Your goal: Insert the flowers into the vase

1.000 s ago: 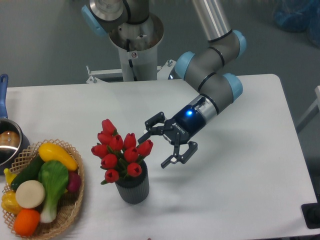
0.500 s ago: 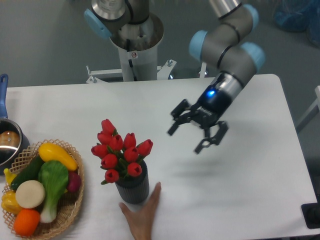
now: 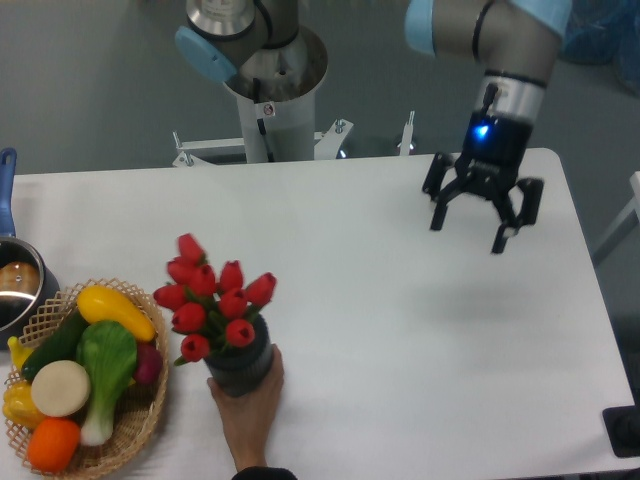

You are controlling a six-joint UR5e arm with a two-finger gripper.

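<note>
The flowers (image 3: 210,300), a bunch of red tulip buds, stand upright in the vase (image 3: 240,368), a short dark grey cylinder at the front left of the table. A person's hand (image 3: 250,415) grips the vase from the front. My gripper (image 3: 468,238) hangs open and empty over the table's back right, far from the vase, fingers pointing down.
A wicker basket (image 3: 140,425) of toy vegetables and fruit sits at the front left edge. A steel pot (image 3: 18,285) with a blue handle is at the far left. The robot's base column (image 3: 270,100) stands behind the white table (image 3: 400,330).
My gripper moved away from the flowers, up and to the back right, staying open. A hand came in, took hold of the vase and slid it and the flowers left.
</note>
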